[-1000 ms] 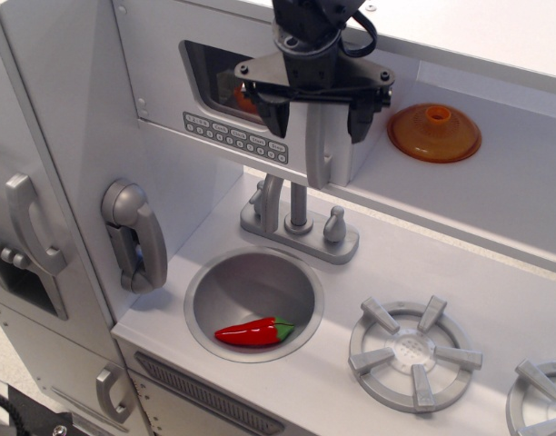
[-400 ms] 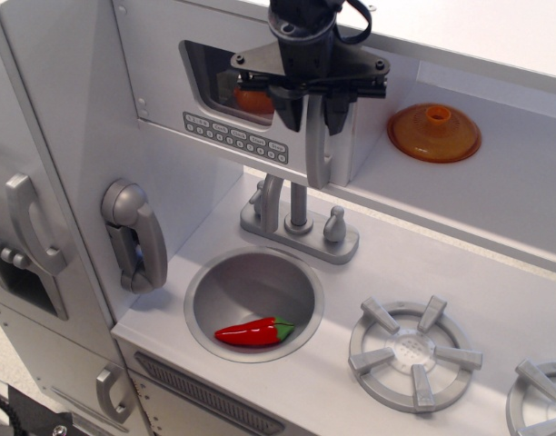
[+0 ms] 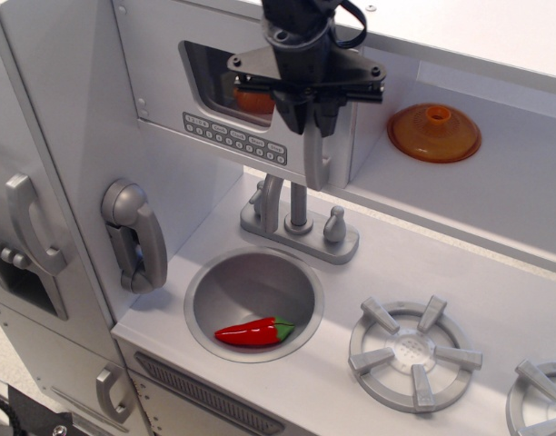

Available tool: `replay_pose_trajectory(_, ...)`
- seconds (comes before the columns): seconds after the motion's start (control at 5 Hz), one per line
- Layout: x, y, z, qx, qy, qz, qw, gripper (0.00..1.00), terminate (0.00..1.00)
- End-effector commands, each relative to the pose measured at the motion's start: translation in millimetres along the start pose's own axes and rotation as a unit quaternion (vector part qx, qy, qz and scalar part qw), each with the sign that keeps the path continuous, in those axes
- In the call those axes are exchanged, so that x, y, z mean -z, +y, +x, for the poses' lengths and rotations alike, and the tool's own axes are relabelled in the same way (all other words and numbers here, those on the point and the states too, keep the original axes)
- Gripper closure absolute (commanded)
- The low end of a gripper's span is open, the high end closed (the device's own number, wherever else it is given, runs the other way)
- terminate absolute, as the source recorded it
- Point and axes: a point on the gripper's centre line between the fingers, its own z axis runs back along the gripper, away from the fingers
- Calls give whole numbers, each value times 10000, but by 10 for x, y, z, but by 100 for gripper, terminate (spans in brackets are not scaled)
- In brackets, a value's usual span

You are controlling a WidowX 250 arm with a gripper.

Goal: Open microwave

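**Ana:** Observation.image cuts a good deal off. Nearest, the grey oven door runs out at the bottom edge, and the second burner is clipped at the right corner. What reads clearly?

**Ben:** The round metal sink with a glossy red pepper in it, the spoked burner, the grey telephone on the left wall, and the faucet behind the sink.

**Ana:** And farther back?

**Ben:** The microwave sits top centre, flat grey door with a button row. The gripper covers the top of its silver bar handle, and its black fingers have drawn in narrow around the bar since a second ago, when they stood wide. Whether they truly pinch it, I cannot tell. Something orange shows dimly through the window. The translucent orange lid lies on the shelf to the right.
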Motion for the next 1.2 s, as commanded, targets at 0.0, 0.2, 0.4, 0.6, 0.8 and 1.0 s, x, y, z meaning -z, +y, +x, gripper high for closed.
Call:
replay_pose_trajectory(0.0, -310, 361, -324, 237, -50, -51, 9997, 100, 0)
replay_pose_trajectory(0.2, -455, 561, -459, 243, 406, 150, 9988, 0, 0)
replay_pose_trajectory(0.4, -560, 620, -565, 219, 585, 317, 9975, 0, 0)
replay_pose_trajectory(0.6, -520, 444, -639, 435, 991, 410, 9933, 0, 0)
replay_pose_trajectory(0.8, -450, 118, -828, 722, 1435, 313, 9865, 0, 0)
replay_pose_trajectory(1.0, -431, -256, -983, 888, 1793, 18, 9798, 0, 0)
